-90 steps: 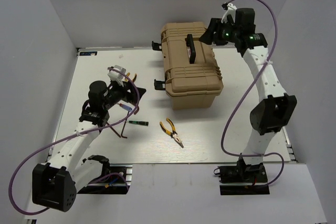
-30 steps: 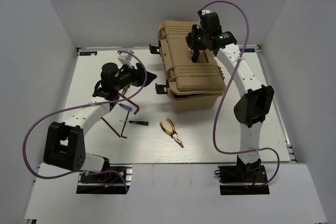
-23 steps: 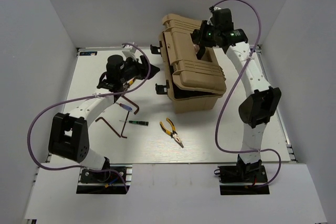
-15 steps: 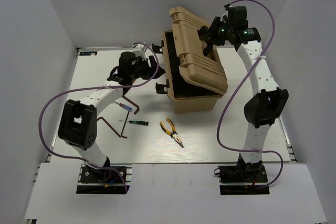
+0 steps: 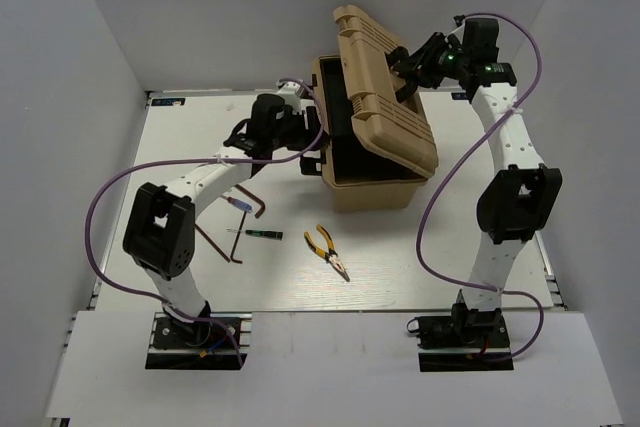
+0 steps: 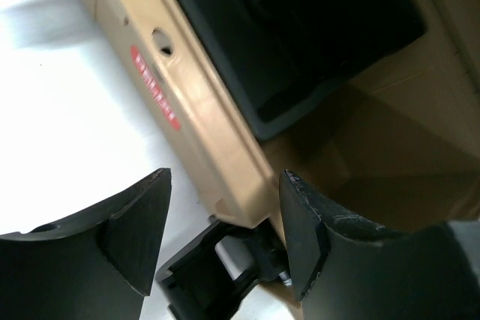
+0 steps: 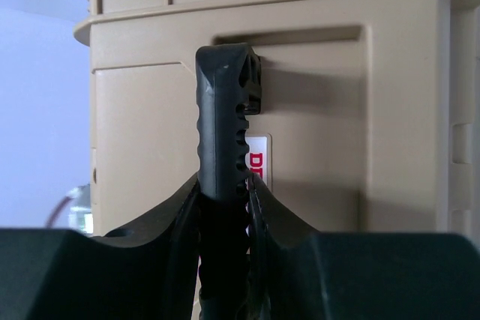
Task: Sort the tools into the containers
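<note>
The tan toolbox (image 5: 375, 182) stands at the back middle with its lid (image 5: 385, 97) tilted up. My right gripper (image 5: 408, 73) is shut on the lid's black handle (image 7: 223, 125) and holds the lid up. My left gripper (image 5: 306, 133) is open at the box's left wall (image 6: 187, 103), its jaws astride a black latch (image 6: 217, 275). On the table lie yellow-and-black pliers (image 5: 327, 252), a black-green stick tool (image 5: 263, 234), a dark reddish hex key (image 5: 218, 244) and a blue-red screwdriver (image 5: 238, 202). The second pliers are not visible.
The box's dark inside (image 6: 300, 35) shows below the raised lid. White walls close in the table (image 5: 450, 247) on the left, back and right. Purple cables loop from both arms. The tools lie in front of the box, left of centre.
My right gripper has pulled the lid up and back by its handle, from closed to partly open. My left arm has swung right, away from the tools, to the box's left side.
</note>
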Controlling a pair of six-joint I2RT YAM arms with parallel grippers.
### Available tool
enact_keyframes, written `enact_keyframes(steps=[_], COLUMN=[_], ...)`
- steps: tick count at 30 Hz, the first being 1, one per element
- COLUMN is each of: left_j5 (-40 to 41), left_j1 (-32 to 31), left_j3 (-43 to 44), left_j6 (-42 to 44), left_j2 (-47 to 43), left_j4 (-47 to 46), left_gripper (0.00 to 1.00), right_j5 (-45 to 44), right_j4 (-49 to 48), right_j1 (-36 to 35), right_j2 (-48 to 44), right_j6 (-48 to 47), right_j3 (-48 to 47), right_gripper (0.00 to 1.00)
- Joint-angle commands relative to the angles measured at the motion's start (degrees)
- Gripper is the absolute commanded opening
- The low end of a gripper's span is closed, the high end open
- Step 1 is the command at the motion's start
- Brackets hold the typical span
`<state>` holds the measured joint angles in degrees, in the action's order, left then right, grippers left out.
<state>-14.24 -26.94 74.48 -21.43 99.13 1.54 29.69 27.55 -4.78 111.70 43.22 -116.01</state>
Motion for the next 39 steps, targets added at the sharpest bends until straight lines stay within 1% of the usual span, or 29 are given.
enact_keyframes(steps=[1,3,4,5,6,7,12,20,27,33,39], left_j5=[3.7,4.4,5.0,5.0,5.0,5.6,6.2,2.9,2.9,6.6,12.3], left_j1=[-1.1,-1.8,-1.8,-2.3,-2.3,-2.3,-4.2,-5.3,-6.5,-7.0,-8.1], left_j3=[3.0,3.6,4.2,4.2,4.2,4.2,6.1,5.1,3.1,6.3,9.3], left_j6=[2.6,3.3,3.9,3.9,4.5,4.5,5.0,5.0,4.5,4.5,6.1], left_j2=[0.6,1.2,1.7,1.7,2.2,2.2,3.4,2.4,-0.3,2.6,5.2], left_j4=[4.9,6.5,6.5,7.3,7.3,7.3,8.6,4.7,0.6,5.7,11.9], left_gripper=[0.69,0.69,0.69,0.69,0.69,0.69,0.69,0.69,0.69,0.69,0.52], right_j5=[4.8,7.3,7.9,9.6,10.1,10.5,13.5,14.7,14.5,14.8,14.6], right_j4=[-17.8,-19.6,-22.9,-24.3,-25.3,-29.1,-37.0,-39.8,-40.2,-40.2,-37.0], right_j1=[3.3,4.1,4.1,5.9,6.4,6.5,7.5,8.4,8.3,8.3,9.0], right_j2=[-7.0,-7.4,-7.3,-7.4,-7.4,-7.5,-8.0,-8.4,-8.7,-9.1,-10.2], right_j6=[9.2,11.1,12.7,14.6,15.4,17.1,24.0,26.4,26.6,26.5,23.3], right_j3=[0.1,1.9,3.2,4.5,5.2,6.6,10.4,13.0,13.4,13.9,12.1], right_gripper=[0.0,0.0,0.0,0.0,0.0,0.0,0.0,0.0,0.0,0.0,0.0])
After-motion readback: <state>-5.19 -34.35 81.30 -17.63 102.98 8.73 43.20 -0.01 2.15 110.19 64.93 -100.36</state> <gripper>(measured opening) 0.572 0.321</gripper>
